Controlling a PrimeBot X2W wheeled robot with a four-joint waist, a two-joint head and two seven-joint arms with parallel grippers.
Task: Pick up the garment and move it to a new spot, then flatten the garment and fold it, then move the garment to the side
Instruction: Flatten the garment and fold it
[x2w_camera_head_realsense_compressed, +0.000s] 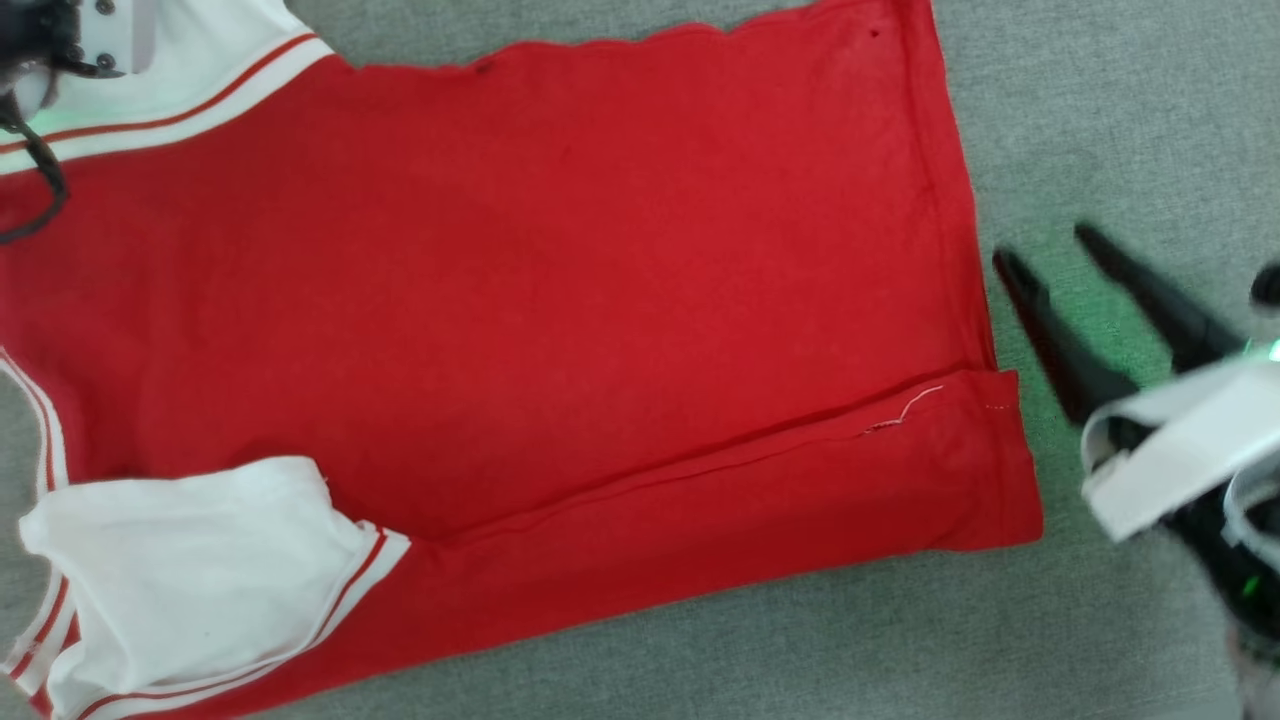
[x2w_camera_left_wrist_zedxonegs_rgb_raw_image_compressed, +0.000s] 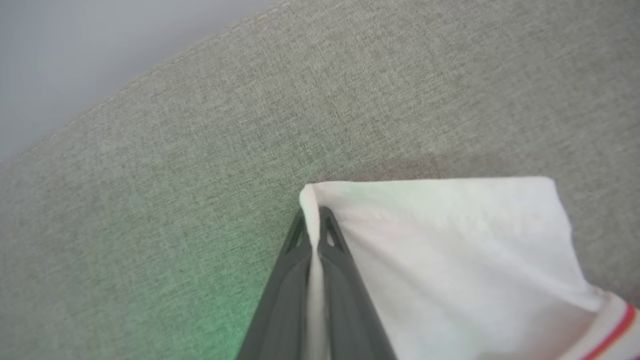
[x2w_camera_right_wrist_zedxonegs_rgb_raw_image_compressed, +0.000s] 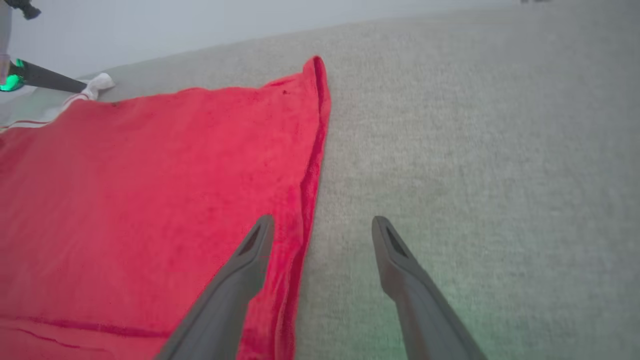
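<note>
Left gripper (x2w_camera_left_wrist_zedxonegs_rgb_raw_image_compressed: 314, 219) pinched shut on the garment's (x2w_camera_head_realsense_compressed: 560, 280) white sleeve (x2w_camera_left_wrist_zedxonegs_rgb_raw_image_compressed: 450, 240); right gripper (x2w_camera_head_realsense_compressed: 1050, 255) spread wide, holding nothing.
The sleeve's edge runs up between the left fingers, its corner just past their tips, the rest spreading off to one side over the grey surface (x2w_camera_left_wrist_zedxonegs_rgb_raw_image_compressed: 175, 150). The red body lies flat between the two grippers, one long edge folded over, a second sleeve (x2w_camera_head_realsense_compressed: 200, 560) beside that fold. The right gripper hangs at the hem (x2w_camera_right_wrist_zedxonegs_rgb_raw_image_compressed: 312, 165): in its wrist view, one finger lies over the red edge and the other over bare grey.
</note>
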